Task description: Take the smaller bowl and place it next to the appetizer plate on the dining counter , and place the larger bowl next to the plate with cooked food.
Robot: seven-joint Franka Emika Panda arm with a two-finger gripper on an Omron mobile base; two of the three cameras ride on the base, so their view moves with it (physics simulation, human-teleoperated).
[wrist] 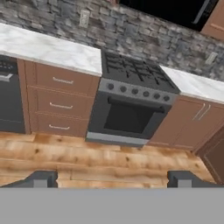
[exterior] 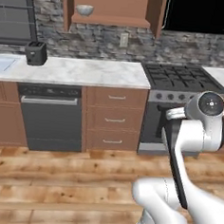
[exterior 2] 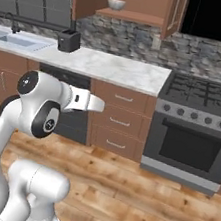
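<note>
A small pale whitish-grey bowl, the smaller bowl, stands on the open shelf of a wooden wall cabinet above the marble worktop. My arm is folded close over the base, far back from that shelf and well below it. In the hand view my gripper is open, its two dark fingertips wide apart with nothing between them, facing the stove front and the wooden floor. The larger bowl, both plates and the dining counter are out of view.
A black toaster sits on the worktop near a sink. A dishwasher and drawers fill the cabinets below. To the right stands a gas stove with oven. Wooden floor lies between me and the cabinets.
</note>
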